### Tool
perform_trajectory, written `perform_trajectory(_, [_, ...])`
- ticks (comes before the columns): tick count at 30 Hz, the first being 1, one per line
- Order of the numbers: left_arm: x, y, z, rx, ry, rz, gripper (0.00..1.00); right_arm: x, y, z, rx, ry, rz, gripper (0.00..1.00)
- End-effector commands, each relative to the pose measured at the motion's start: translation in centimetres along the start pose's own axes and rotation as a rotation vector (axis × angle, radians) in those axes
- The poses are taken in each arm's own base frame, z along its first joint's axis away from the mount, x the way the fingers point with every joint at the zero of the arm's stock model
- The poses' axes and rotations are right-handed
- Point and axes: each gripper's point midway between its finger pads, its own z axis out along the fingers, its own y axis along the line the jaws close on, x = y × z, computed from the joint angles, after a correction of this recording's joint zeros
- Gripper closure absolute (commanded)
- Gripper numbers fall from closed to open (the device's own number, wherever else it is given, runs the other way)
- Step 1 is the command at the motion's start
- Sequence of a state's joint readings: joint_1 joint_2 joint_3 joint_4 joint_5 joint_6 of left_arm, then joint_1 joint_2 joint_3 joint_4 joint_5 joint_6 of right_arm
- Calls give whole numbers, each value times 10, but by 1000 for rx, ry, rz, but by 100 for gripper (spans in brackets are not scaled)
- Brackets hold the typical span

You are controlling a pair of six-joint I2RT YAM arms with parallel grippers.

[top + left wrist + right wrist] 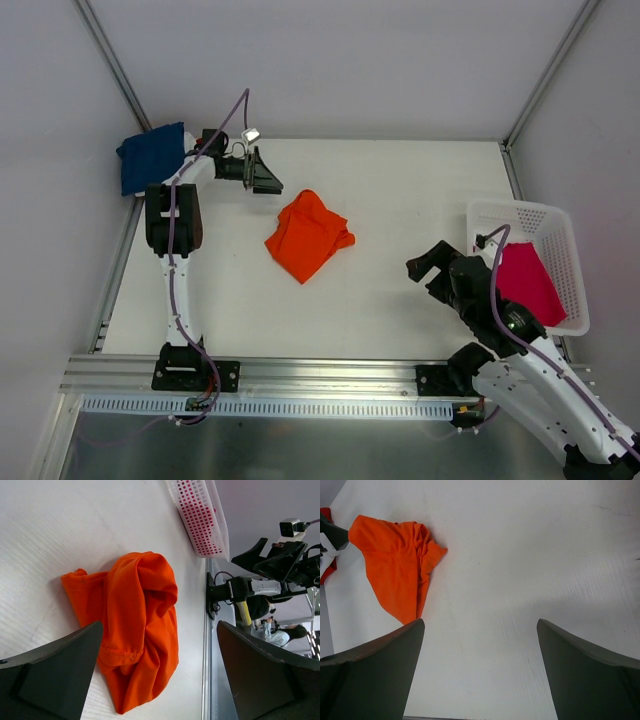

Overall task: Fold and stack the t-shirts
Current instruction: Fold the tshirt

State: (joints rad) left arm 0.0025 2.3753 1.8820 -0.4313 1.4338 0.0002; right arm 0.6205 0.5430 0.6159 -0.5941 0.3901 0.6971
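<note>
The orange t-shirt [308, 236] is lying in a crumpled heap near the middle of the desk [420, 170], well apart from the right arm. It is looking light, limp and likely to sag, so a pinch on a hem or sleeve edge is probably suiting it better than a grab at the bunched middle. The left claw [268, 176] is hanging near the far left corner with its fingers spread wide and holding nothing. The right claw [426, 262] is hovering near the right edge, equally wide and bare.

The overhead view is showing a navy t-shirt [152, 156] resting at the far left corner and a pink t-shirt [528, 280] sitting inside the basket [510, 204] at the right edge. The left wrist view is revealing the orange cloth's stitched hem and deep folds. The right wrist view is showing it only from afar.
</note>
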Motion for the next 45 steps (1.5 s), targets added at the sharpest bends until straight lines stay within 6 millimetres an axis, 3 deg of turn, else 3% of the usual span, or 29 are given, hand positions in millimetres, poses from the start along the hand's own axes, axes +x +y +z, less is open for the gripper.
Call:
perform_trajectory(1, [6, -8, 16, 33, 30, 69, 1, 0, -5, -2, 5, -14, 7, 1])
perform_trajectory(2, [5, 4, 17, -53, 30, 62, 1, 1, -6, -2, 3, -13, 13, 1])
perform_trajectory(5, [5, 15, 16, -154, 34, 58, 1, 1, -6, -5, -15, -18, 30, 1])
perform_trajectory(6, [5, 29, 15, -247, 41, 63, 1, 1, -6, -6, -20, -19, 35, 1])
perform_trajectory(8, [10, 31, 23, -276, 65, 50, 1, 0, -6, -10, -35, -26, 45, 1])
perform_trajectory(9, [12, 45, 21, -361, 75, 39, 1, -2, -6, -12, -39, -32, 51, 1])
perform_trajectory(14, [18, 59, 24, -520, 137, 36, 1, -7, -7, -26, -75, -51, 78, 0])
perform_trajectory(18, [27, 63, 24, -511, 156, -4, 1, -13, -13, -38, -94, -81, 102, 1])
perform_trajectory(21, [35, 50, 37, -357, 158, -70, 1, -13, -21, -44, -90, -93, 106, 1])
perform_trajectory(25, [38, 50, 33, -370, 161, -75, 1, -15, -30, -52, -79, -107, 111, 0])
perform_trajectory(30, [16, 39, 14, -409, 103, -20, 1, -13, -37, -56, -78, -114, 112, 1])
perform_trajectory(35, [-19, -21, 1, -316, 30, 109, 1, -12, -41, -56, -71, -113, 113, 1])
perform_trajectory(40, [-25, -78, 4, -120, 15, 184, 1, -6, -41, -51, -66, -94, 113, 1])
perform_trajectory(42, [-22, -85, 5, -70, 20, 186, 1, -5, -41, -51, -66, -91, 112, 1])
perform_trajectory(43, [-7, -83, 13, -22, 43, 179, 1, -6, -42, -51, -69, -100, 119, 0])
perform_trajectory(45, [-1, -81, 20, -9, 59, 172, 1, -5, -43, -51, -70, -99, 119, 1])
